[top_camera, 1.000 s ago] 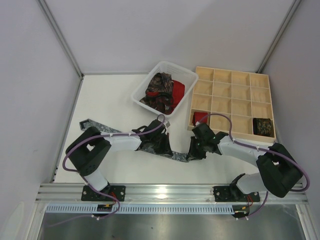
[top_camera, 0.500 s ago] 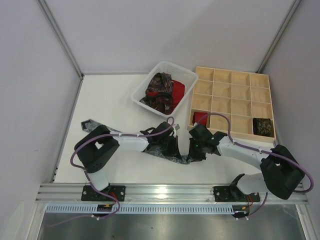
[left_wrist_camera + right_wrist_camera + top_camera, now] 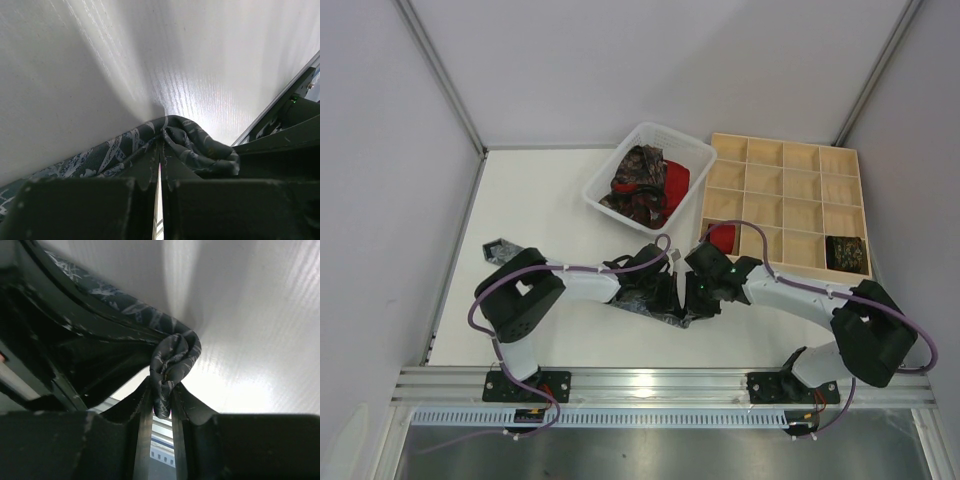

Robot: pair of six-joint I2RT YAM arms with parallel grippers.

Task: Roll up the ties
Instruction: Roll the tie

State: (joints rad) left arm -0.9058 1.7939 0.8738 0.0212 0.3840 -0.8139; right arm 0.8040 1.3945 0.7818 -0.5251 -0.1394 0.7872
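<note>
your left gripper (image 3: 160,152) is pressed together on the grey tie (image 3: 192,145), pinching its fabric at lower centre of the left wrist view. your right gripper (image 3: 161,396) is clamped on a bunched fold of the same tie. from above, both meet at lower centre, and the tie's tail reaches left. loose ties (image 3: 642,180) fill the white basket (image 3: 603,190) at upper centre. a red roll (image 3: 723,236) and a dark roll (image 3: 845,252) sit in the wooden tray (image 3: 785,185) at right.

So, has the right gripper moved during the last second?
Yes. The right gripper, pinching the grey tie, has shifted left, away from the wooden tray's near-left corner and closer to the left gripper.
</note>
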